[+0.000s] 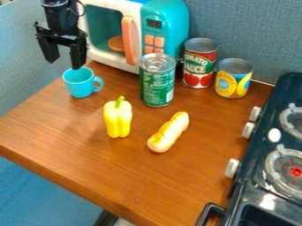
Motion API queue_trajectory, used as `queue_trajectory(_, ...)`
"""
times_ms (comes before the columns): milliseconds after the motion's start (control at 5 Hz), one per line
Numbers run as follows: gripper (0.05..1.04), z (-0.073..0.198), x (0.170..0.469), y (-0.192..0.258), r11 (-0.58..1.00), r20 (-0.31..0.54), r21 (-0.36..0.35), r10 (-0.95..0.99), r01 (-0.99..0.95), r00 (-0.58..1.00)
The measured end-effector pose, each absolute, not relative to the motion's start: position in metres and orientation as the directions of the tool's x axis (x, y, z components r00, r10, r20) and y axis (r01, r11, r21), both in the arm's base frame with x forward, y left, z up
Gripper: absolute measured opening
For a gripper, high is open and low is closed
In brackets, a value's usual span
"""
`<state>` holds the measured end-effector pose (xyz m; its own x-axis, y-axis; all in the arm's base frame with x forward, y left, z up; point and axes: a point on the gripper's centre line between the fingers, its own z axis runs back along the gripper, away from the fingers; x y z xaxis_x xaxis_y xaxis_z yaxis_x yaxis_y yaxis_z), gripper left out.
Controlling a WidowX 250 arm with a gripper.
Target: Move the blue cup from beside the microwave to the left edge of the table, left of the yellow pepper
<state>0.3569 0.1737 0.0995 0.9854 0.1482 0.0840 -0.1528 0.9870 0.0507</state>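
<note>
At the view's ten o'clock, a turquoise cup (78,84) is being overhung by the gripper (64,65), jaws spread.

Yellow pepper (118,118), bun (168,132), three cans (157,84), dark stove (252,164)

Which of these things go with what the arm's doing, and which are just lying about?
Likely in hand:
turquoise cup with a handle, nearest the open black two-finger gripper

Just lying about:
yellow toy bell pepper
yellow-and-cream oblong bun
green metal can
red-labelled metal can
yellow-labelled metal can
turquoise-and-white toy microwave
dark toy stove
</note>
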Motion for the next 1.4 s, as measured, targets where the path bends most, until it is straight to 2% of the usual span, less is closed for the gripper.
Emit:
queue_trajectory(200,1.004,0.082,0.354,0.172,0.988,0.039,0.034,0.151,-0.152,0.988)
queue_trajectory(400,1.004,0.082,0.361,0.172,0.995,0.063,0.014,0.099,-0.100,0.993)
queue_trajectory(800,1.004,0.079,0.373,0.192,0.992,0.017,0.026,0.122,-0.122,0.992)
queue_trajectory(1200,1.004,0.061,0.375,0.216,0.979,-0.110,0.074,0.198,-0.191,0.974)
queue_trajectory(1400,1.004,0.054,0.375,0.217,0.980,-0.137,0.072,0.194,-0.186,0.971)
